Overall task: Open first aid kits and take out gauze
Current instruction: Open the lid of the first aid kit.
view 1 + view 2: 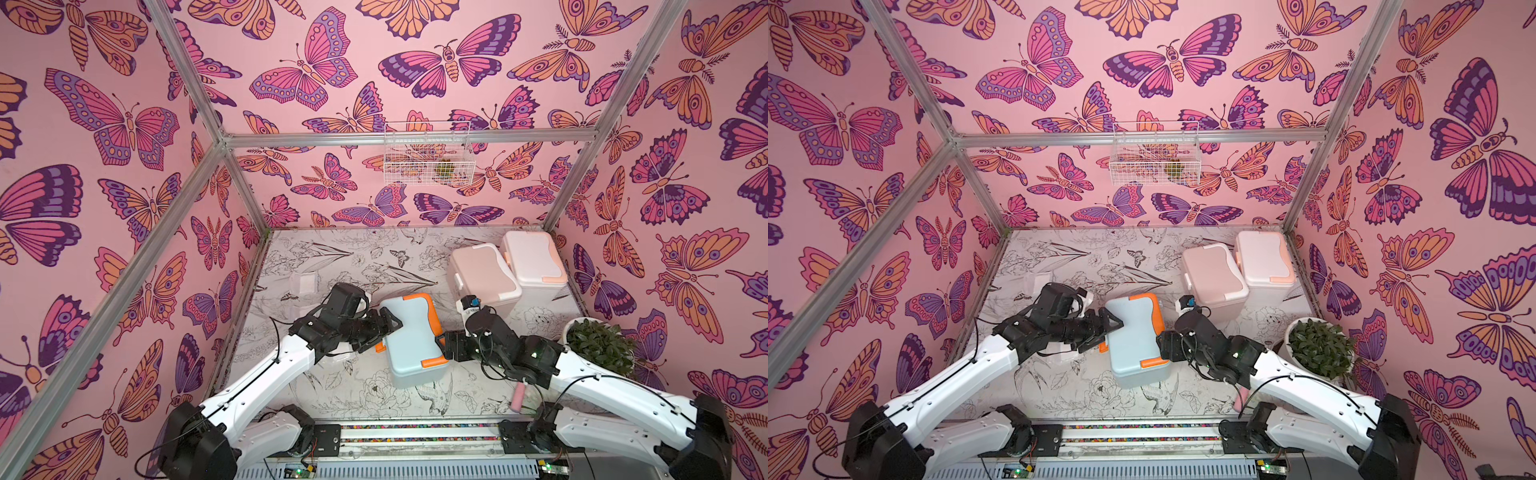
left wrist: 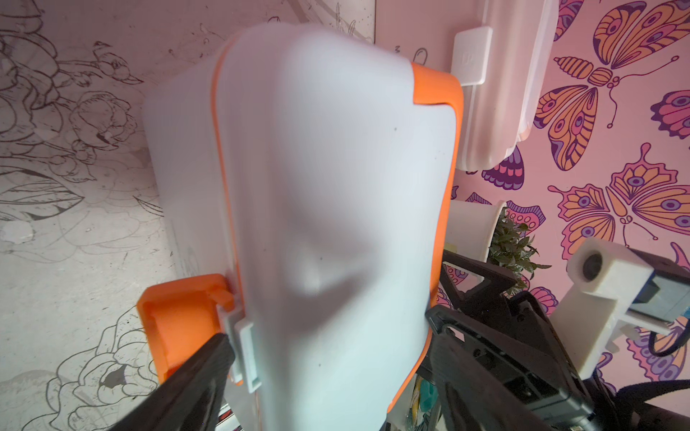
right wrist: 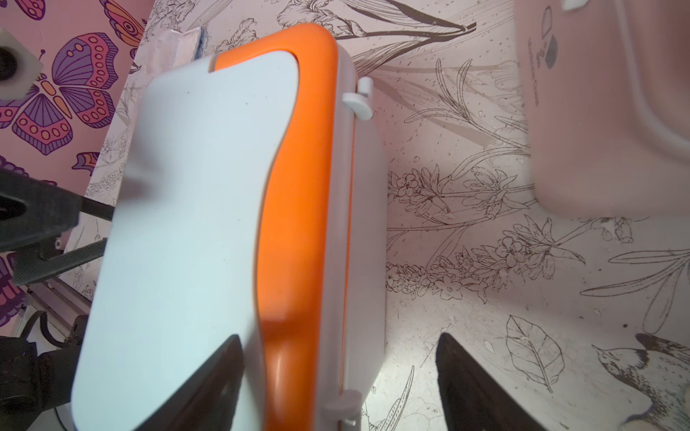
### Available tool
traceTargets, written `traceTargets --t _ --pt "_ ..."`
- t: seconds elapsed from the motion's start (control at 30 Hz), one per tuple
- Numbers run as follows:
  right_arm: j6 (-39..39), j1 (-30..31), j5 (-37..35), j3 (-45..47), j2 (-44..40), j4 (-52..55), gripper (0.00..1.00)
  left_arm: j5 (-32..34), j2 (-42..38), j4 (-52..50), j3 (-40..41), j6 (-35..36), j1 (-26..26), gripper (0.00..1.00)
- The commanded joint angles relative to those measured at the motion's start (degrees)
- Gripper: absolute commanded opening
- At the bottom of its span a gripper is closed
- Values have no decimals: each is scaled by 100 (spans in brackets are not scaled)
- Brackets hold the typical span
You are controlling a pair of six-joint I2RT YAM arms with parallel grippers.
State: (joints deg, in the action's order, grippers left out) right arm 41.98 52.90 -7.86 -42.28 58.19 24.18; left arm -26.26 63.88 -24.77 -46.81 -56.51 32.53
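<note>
**First aid kit (image 1: 409,336), light blue rounded plastic with orange trim, flanked by both grippers**

Left gripper (image 1: 384,334), jaws wide apart, straddles the lid (image 2: 336,186) at one end, one finger (image 2: 201,373) at the orange latch (image 2: 179,321). Right gripper (image 1: 441,347), jaws apart, straddles the orange handle (image 3: 298,186) unclamped. Kit closed, centred on the printed table (image 1: 332,395).

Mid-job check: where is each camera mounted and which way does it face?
Top views: above and behind the robot's base, looking down and forward at the table; both arms show, left gripper and right gripper flanking the blue kit.
Left wrist: on the left arm, facing across the blue kit; one of its fingers shows.
Right wrist: on the right arm, facing the kit's orange handle; both its fingers show.
Shared: blue kit in every view.
</note>
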Motion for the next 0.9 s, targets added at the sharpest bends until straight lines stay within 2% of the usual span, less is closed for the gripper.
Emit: traceTargets --t 0.0,0.63,0.73,0.87 --pt "-101 1 118 29 181 399 80 -282 63 334 -117 -24 -23 86" --pt "-128 1 793 -228 720 93 81 -582 121 791 -43 -176 -11 86" --pt "-78 1 867 -315 678 -12 84 -640 82 921 -53 -234 -18 86" --pt "-6 1 1034 -383 730 -194 93 -864 115 1196 -92 -350 -11 86"
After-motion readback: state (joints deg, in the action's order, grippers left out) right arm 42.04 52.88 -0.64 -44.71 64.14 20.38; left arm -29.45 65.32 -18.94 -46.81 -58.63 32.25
